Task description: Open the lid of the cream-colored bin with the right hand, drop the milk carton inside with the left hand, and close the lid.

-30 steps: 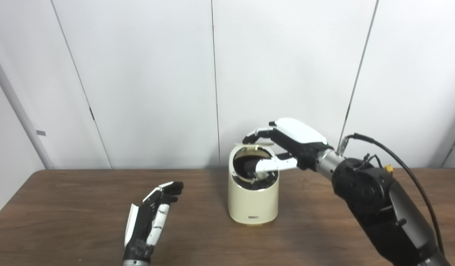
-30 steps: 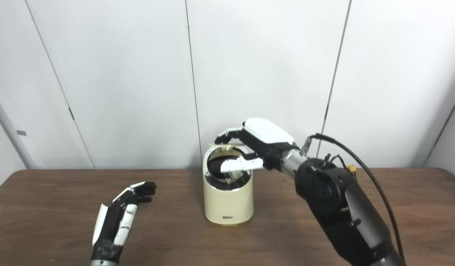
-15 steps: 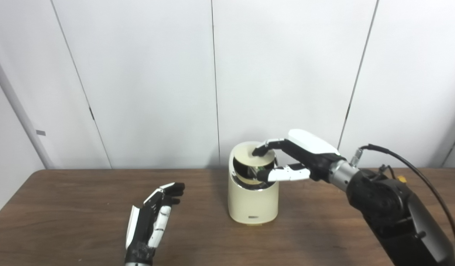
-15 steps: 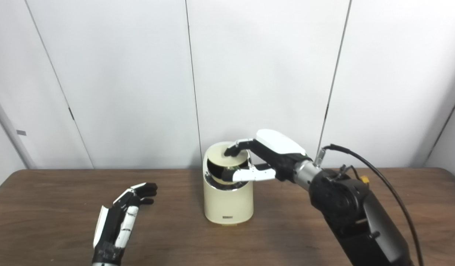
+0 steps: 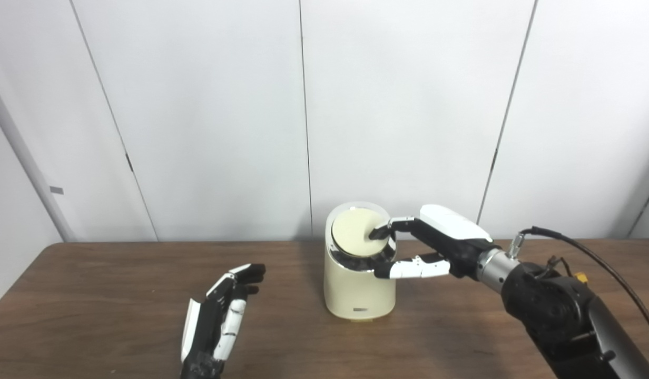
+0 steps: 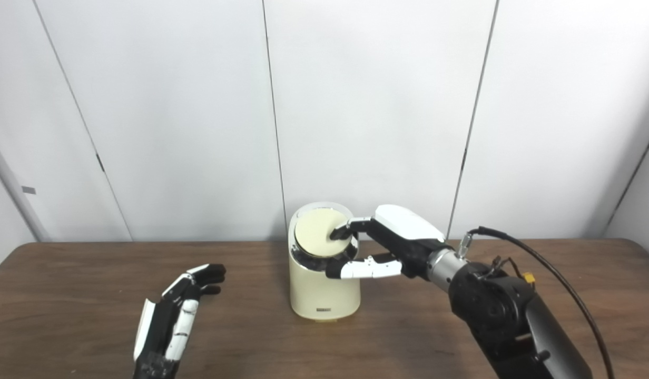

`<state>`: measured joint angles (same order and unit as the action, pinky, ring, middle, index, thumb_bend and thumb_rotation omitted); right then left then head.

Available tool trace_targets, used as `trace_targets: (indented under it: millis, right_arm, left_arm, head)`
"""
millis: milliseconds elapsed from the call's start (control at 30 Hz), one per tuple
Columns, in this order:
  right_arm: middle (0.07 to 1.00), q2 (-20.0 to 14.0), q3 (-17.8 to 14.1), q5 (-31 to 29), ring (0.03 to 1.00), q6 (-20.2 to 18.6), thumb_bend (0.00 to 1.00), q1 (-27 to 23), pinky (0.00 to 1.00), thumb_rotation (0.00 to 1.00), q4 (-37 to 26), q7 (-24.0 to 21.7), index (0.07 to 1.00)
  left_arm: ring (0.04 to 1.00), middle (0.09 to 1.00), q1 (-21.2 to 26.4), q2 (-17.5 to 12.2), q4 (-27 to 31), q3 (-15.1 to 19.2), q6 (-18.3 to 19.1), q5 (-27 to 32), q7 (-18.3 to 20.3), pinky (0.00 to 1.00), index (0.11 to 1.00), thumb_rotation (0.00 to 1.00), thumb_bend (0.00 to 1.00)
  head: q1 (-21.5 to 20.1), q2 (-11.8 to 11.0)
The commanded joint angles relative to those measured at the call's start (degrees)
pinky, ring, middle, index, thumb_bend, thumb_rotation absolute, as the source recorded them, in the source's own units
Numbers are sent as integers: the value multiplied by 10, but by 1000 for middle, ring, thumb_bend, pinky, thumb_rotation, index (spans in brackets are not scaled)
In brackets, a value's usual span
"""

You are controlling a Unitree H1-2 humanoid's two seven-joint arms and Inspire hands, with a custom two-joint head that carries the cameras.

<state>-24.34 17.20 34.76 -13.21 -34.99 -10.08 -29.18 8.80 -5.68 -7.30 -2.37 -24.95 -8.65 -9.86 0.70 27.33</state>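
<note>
The cream-colored bin (image 5: 360, 287) stands at the middle of the brown table. Its round lid (image 5: 355, 238) lies down flat in the rim, closed. My right hand (image 5: 427, 246) reaches in from the right; its fingertips (image 5: 378, 233) rest on the right edge of the lid and its thumb lies along the bin's front right side. It holds nothing. My left hand (image 5: 219, 323) is held open and empty above the table, front left of the bin; it also shows in the right eye view (image 6: 174, 321). No milk carton is in view.
The brown table (image 5: 92, 295) runs across the picture, with its left edge at the far left. White wall panels (image 5: 208, 105) stand right behind the bin. A black cable (image 5: 593, 252) loops over my right forearm.
My right hand has come down with the lid, from raised open a second ago to flat shut on the bin. The dark inside of the bin no longer shows. The left hand has barely moved.
</note>
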Motion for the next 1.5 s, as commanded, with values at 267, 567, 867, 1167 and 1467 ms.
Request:
trace_targets:
  millis: [267, 567, 867, 1167, 1467]
  right_arm:
    - [801, -5, 12, 19, 866, 9, 748, 13, 884, 891, -12, 9, 792]
    - [783, -28, 101, 223, 843, 88, 710, 22, 869, 826, -20, 47, 771]
    - [784, -32, 139, 397, 823, 125, 680, 47, 867, 783, 7, 107, 760]
    - [764, -28, 131, 430, 804, 135, 690, 60, 860, 762, 13, 138, 747]
    - [757, -16, 97, 388, 791, 145, 675, 74, 816, 720, 3, 184, 746]
  left_arm:
    - [739, 745, -11, 9, 10, 10, -13, -16, 7, 683, 739, 896, 414]
    - [733, 740, -11, 13, 9, 12, -12, -24, 7, 669, 735, 883, 393]
    - [735, 742, -11, 14, 5, 14, -13, -24, 11, 673, 738, 875, 407]
    - [732, 745, -11, 12, 2, 15, -15, -18, 17, 664, 737, 879, 399]
    - [736, 744, -13, 12, 1, 15, -15, -20, 14, 670, 736, 868, 406]
  head:
    - [2, 2]
    - [-2, 1]
    - [-4, 0]
    - [-9, -1]
    - [-8, -1]
